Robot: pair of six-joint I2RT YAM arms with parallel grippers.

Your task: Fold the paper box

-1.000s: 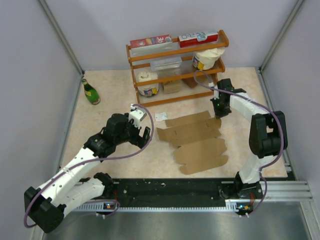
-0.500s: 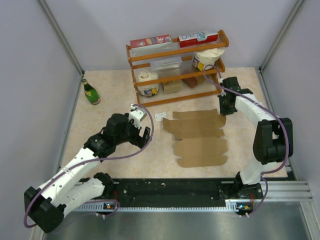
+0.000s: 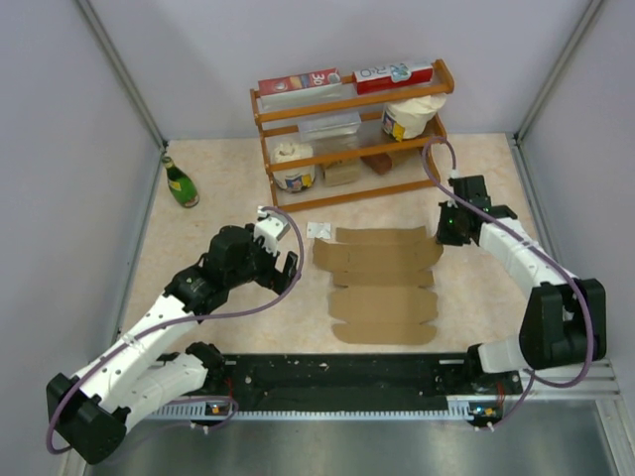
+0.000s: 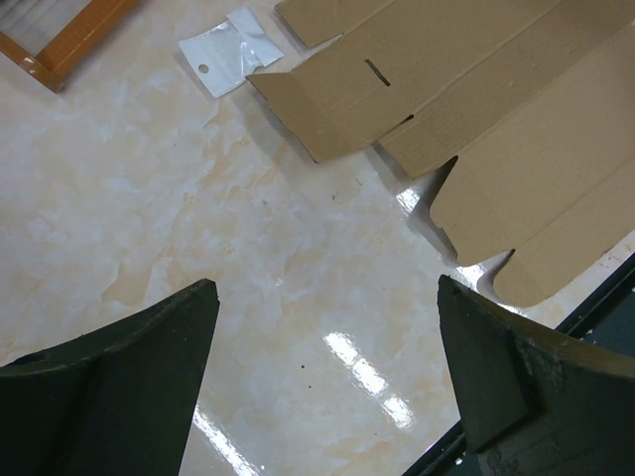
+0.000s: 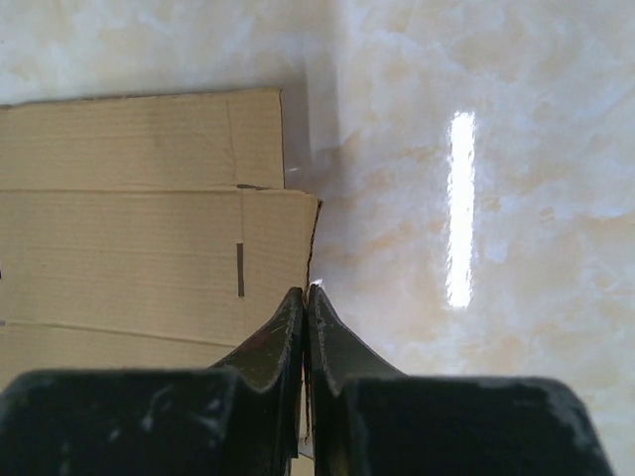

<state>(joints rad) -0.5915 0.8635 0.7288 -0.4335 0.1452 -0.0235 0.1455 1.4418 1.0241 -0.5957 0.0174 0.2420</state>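
paper box [image 3: 382, 283]: flat, unfolded, between both grippers, panels running left-right | right gripper [image 3: 444, 235]: clamped together on its right edge | left gripper [image 3: 283, 260]: spread wide, empty, near box's left end

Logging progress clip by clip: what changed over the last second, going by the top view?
The right tool, shut on the far right edge of the paper box, swung nearer and rightward, turning the flat sheet clockwise until it lies square. The left tool stayed open and hovering; shelf, bottle and white scrap unmoved.
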